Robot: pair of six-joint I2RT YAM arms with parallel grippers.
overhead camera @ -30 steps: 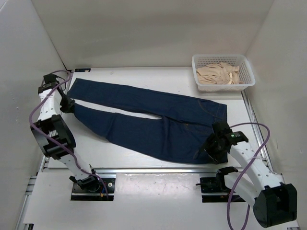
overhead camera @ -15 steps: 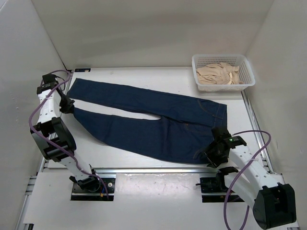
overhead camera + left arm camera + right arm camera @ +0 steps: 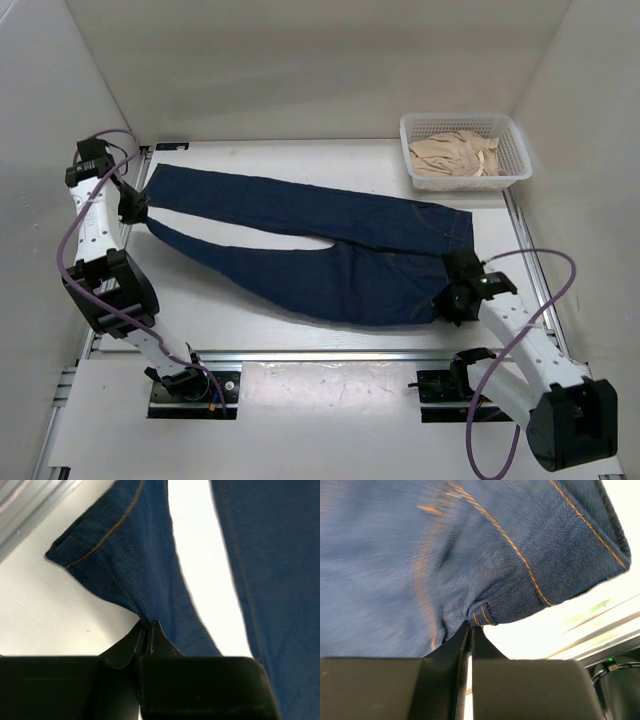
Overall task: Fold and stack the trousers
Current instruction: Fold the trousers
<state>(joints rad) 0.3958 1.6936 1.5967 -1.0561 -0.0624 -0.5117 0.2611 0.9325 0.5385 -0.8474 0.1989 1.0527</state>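
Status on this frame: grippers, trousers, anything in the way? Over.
Both shut on the trousers: left gripper at a leg end, right gripper at the waist end. Spread out, not yet folded. The basket stands apart, far right.

Left gripper (image 3: 136, 209) clamped on trousers (image 3: 380, 270), arm stretched far-left; right gripper (image 3: 450, 300) likewise (elbow bent).

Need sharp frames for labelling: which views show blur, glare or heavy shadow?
Top external: sharp and evenly lit, only soft shadows around the dark navy-blue denim jeans. Left wrist: the white table between the legs is blown out, while denim at the left gripper is crisp. Right wrist: denim on the left is smeared, its stitching streaked, but sharp by the right gripper.
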